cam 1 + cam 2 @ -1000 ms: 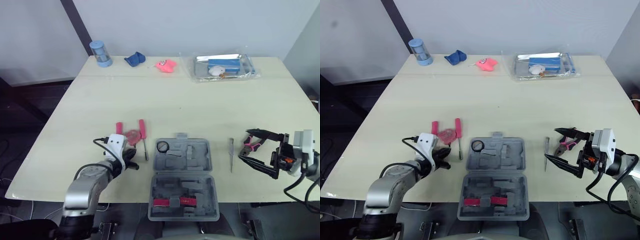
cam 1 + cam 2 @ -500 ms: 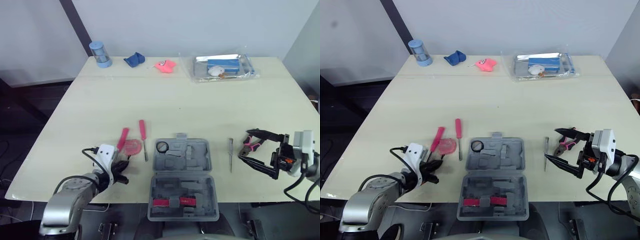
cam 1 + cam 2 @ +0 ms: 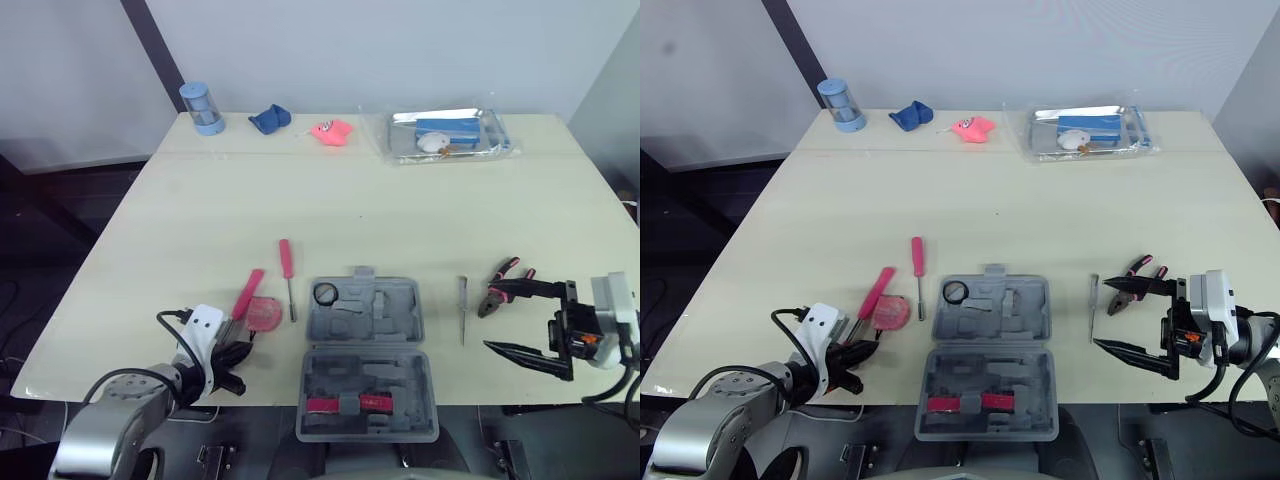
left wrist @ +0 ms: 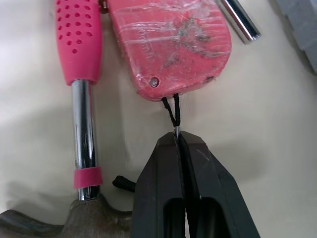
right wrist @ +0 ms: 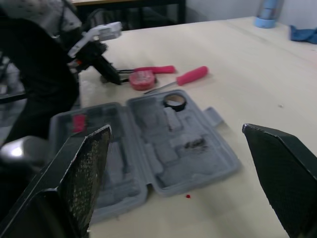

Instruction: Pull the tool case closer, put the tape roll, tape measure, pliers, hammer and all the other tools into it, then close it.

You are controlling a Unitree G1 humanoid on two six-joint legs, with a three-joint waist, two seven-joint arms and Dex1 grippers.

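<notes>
Pinching the black cord, left gripper fingers are pressed together. Tape measure lies just beyond them on the table, tool case to its right. Right gripper spread wide, nr pliers.

The pale table carries an open grey tool case at its near edge. To its left lie a pink screwdriver, a hammer and a tape measure. To its right lie a thin driver and pliers. Along the far edge sit a blue canister, a blue cloth, a pink toy and a clear tray.
</notes>
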